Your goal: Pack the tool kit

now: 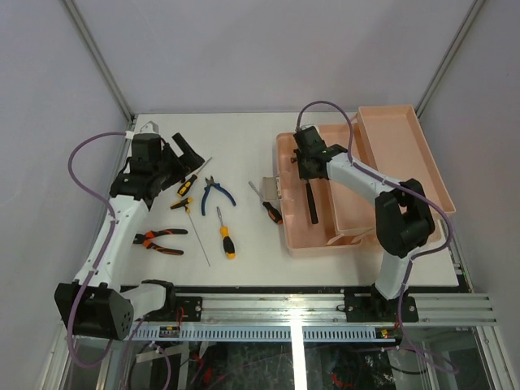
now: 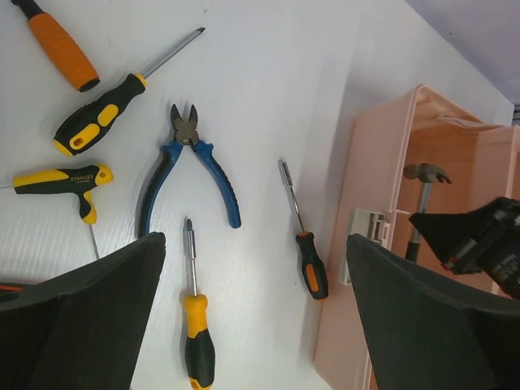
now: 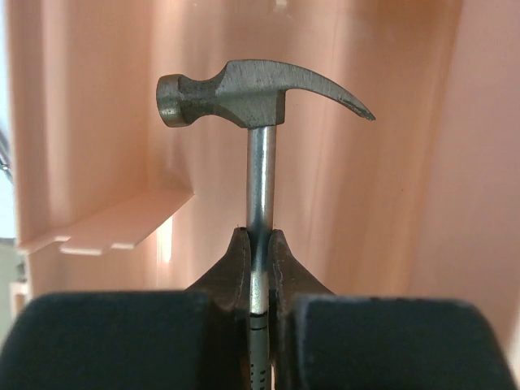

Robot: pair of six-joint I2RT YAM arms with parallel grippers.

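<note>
My right claw pinching the shaft of the small grey claw hammer, holding it inside the open salmon-pink translucent plastic toolbox at 3 o'clock, my left claw hanging spread at 10 o'clock

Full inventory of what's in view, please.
table: 1, white
toolbox: 1, salmon pink, open, table right
hammer: 1, steel, held over toolbox
blue pliers: 1, table centre
orange-black pliers: 1, table left
black-yellow screwdriver: 1, left of blue pliers
yellow-black screwdriver: 1, near side of blue pliers
black-orange screwdriver: 1, beside toolbox
T-handle driver: 1, yellow-black, table left
orange handle: 1, rest cropped
left fingers: 2, black, open above tools
right fingers: 2, black, shut on hammer
</note>
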